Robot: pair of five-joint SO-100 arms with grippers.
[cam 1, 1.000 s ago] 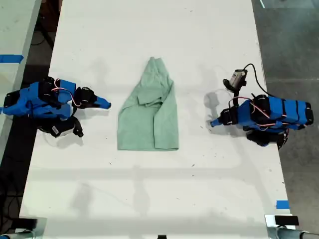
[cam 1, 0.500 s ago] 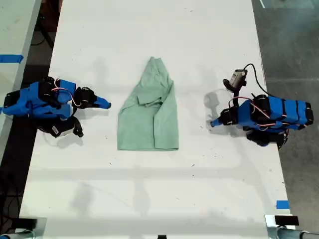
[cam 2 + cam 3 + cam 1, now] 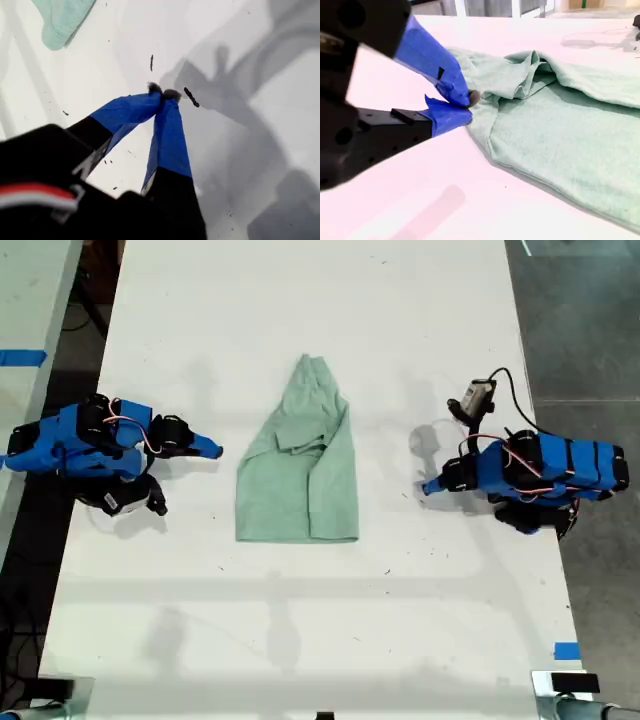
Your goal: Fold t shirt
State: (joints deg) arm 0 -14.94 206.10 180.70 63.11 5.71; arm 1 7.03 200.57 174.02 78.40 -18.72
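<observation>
My first gripper (image 3: 164, 93) and my second gripper (image 3: 465, 107) rest low, jaws closed on nothing, flanking the t shirt (image 3: 300, 462).

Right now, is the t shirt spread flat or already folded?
Partly folded. The t shirt lies as a tapering shape on the table, one side and a sleeve doubled over its middle, layered edges showing in the second wrist view.
</observation>
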